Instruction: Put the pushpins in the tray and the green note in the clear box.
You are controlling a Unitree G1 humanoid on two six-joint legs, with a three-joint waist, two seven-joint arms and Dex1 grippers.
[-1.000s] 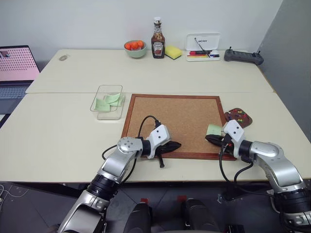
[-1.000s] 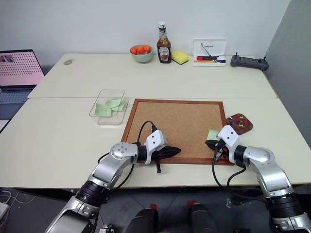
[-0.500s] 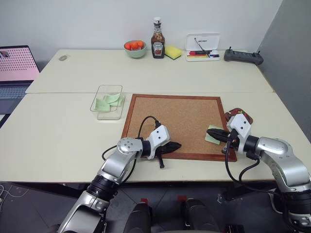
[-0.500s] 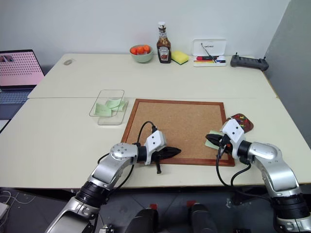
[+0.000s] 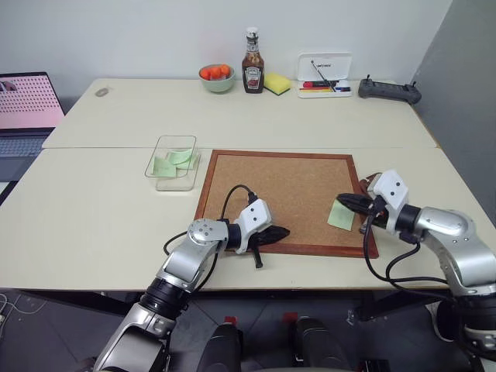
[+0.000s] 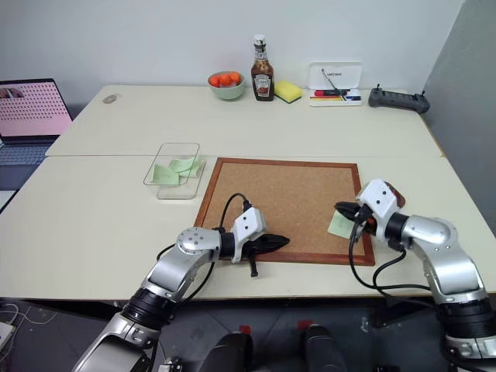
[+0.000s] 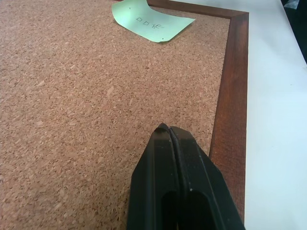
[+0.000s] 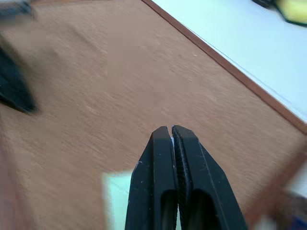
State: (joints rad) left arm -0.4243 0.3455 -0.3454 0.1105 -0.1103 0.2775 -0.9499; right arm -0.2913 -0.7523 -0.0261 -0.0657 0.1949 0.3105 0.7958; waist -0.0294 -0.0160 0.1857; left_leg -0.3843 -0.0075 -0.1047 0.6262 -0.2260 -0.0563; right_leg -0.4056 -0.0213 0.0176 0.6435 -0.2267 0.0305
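Now the green note [image 5: 340, 215] lies just below the shut right gripper [image 5: 346, 201].

head stereo pair: high, facing forward and down across the pale beige table [image 5: 101, 209], both eyes sharing the brown cork board with its wooden frame [image 5: 287, 186]. left wrist camera: close and low over that board, sighting the pale green square paper note [image 7: 151, 21]. right wrist camera: close above the same board, overlapping it.

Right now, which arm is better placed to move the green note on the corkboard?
Probably the right: its gripper is shut just above the green note, while the left gripper rests shut across the corkboard.
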